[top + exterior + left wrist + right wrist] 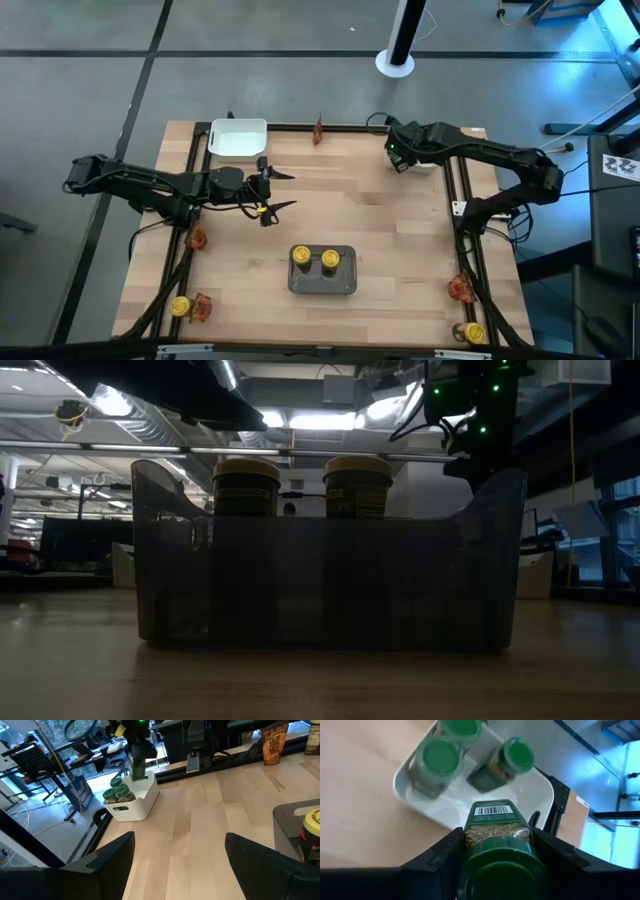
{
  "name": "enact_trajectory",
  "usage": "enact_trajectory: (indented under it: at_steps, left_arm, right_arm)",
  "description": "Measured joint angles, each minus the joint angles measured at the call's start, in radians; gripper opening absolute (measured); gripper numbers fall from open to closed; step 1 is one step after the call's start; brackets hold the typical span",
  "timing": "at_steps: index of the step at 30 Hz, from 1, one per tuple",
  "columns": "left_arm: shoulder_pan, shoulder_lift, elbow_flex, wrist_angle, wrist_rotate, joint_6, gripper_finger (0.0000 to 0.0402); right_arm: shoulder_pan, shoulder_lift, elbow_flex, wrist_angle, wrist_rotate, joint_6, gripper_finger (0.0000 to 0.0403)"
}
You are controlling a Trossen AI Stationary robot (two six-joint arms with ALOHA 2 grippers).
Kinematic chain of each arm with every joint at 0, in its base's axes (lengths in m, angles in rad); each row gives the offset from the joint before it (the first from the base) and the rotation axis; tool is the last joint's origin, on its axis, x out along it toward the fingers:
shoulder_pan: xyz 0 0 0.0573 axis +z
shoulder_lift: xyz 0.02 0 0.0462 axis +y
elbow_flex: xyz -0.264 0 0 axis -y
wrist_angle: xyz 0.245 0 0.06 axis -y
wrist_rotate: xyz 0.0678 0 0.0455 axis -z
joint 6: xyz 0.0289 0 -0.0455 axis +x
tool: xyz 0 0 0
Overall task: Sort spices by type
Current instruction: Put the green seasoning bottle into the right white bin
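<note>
Table (400,230), wood top. Left arm is over the left-centre, left gripper (288,190) spread wide, holding nothing. Right gripper (497,839) at the far right corner, clamped on a green-lidded jar (495,870) over the white tray (540,795), which has three green-lidded jars (439,757) in it. Second white tray (238,138) sits at the far edge, left side. Grey tray (322,283) at the near edge, centre, holds two yellow-lidded jars (300,257). Loose yellow-lidded jar (180,306) and packet (203,306) at the near left corner.
</note>
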Motion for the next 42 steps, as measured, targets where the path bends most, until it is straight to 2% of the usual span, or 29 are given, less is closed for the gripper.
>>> enact_trajectory:
  at_steps: [10,24,34,42]
  left_arm:
    - [0.000,0.000,0.000,0.000,0.000,0.000,0.0294]
    - [0.000,0.000,0.000,0.000,0.000,0.000,0.0294]
    - [0.000,0.000,0.000,-0.002,0.000,0.013,0.0294]
    - [0.000,0.000,0.000,0.000,0.000,0.012,0.0294]
  right_arm:
    - [-0.120,0.004,0.000,0.113,-0.042,-0.063,0.0207]
    - [-0.222,0.113,0.000,0.187,-0.122,-0.095,0.0207]
    - [-0.247,0.121,-0.128,0.341,-0.203,-0.099,0.0207]
    - [-0.247,0.120,-0.182,0.421,-0.201,-0.099,0.0207]
